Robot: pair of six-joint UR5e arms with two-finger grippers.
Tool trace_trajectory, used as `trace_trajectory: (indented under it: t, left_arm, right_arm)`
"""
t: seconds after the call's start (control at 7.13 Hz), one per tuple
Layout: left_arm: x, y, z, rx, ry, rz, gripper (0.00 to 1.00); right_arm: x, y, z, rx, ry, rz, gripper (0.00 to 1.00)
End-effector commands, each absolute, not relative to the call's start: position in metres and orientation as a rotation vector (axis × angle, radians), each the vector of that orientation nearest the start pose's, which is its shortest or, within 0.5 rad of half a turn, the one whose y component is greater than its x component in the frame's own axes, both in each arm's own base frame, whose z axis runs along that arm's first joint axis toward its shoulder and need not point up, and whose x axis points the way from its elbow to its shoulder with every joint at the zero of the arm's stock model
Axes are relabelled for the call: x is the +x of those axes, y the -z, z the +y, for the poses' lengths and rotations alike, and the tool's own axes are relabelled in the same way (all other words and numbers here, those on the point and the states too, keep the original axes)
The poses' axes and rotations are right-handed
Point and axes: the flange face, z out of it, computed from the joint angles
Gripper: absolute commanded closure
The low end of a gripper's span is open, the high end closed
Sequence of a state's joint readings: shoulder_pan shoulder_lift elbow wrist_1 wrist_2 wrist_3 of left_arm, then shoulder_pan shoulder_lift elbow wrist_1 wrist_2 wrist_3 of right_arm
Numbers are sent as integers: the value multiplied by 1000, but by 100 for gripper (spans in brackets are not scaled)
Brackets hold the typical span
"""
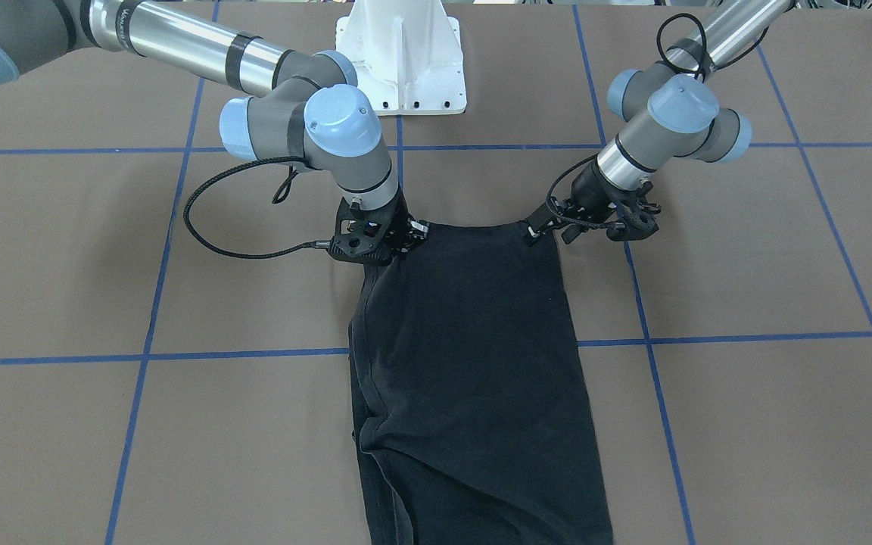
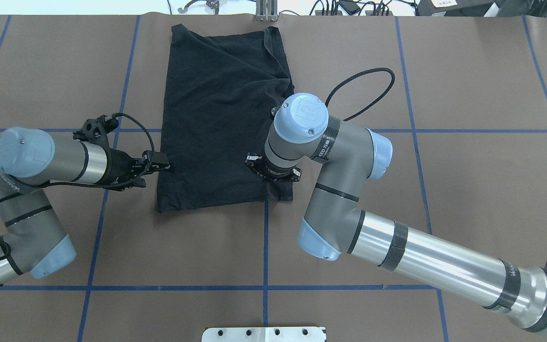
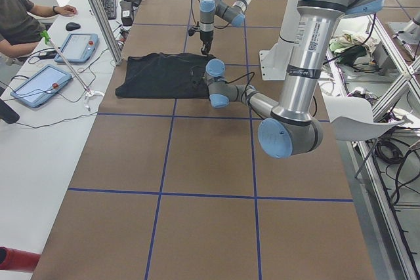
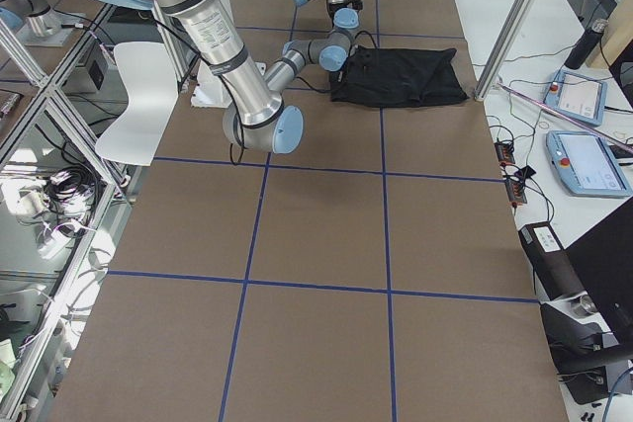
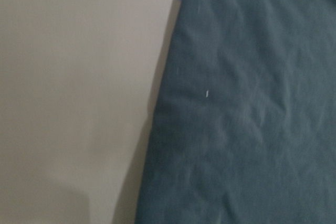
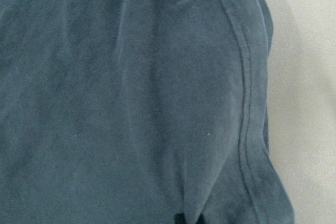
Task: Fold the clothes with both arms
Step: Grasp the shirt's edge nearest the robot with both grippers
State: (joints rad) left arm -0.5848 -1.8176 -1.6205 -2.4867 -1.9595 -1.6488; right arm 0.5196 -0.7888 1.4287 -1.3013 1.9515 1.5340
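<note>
The black T-shirt (image 1: 474,363) lies as a long, narrow folded strip on the brown table (image 1: 746,250), running away from the robot. No graphic or logo shows. My left gripper (image 1: 536,228) is open at the shirt's near corner at its left edge, also seen in the overhead view (image 2: 165,167). My right gripper (image 1: 412,233) points down and is shut on the opposite near corner; in the overhead view its wrist hides the fingers. The near edge sags slightly between the two grippers. Both wrist views show only cloth (image 5: 252,119) (image 6: 131,103) beside bare table.
The white pedestal base (image 1: 402,57) stands at the robot side of the table. Blue tape lines (image 2: 265,247) grid the brown surface. An operator (image 3: 20,18) sits at a side desk with tablets (image 3: 77,47) beyond the shirt's far end.
</note>
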Motion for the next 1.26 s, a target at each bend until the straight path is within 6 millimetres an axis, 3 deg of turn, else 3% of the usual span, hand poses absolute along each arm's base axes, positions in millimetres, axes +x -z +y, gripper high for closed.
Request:
trace_trajectory:
  t: [0.0,0.28,0.7,0.84,0.98,1.12]
  left_arm:
    - [455,-396,-402,-47,332,1251,20]
    - [456,-395,-400,-56,324,1253,100]
    - [457,-386,-394,-125,282,1248,100]
    - [455,-377,-393,-126,283,1252,100]
    - [462,-356,-398,-146,312,1266,100]
    - [459,-348,-395,-146,306,1273,100]
  right_arm:
    - [-599,-207,-458,-92,-275,-965,100]
    - [-599,-207,-458,-92,-275,-965,100]
    - [-597,-215,-456,-98,-274,-959,100]
    - [-585,-228,-448,-121,-257,-964,100]
    - [-565,-254,-434,-149,-239,-965,100]
    - [-540,-259,-414,-185,-213,-991,100]
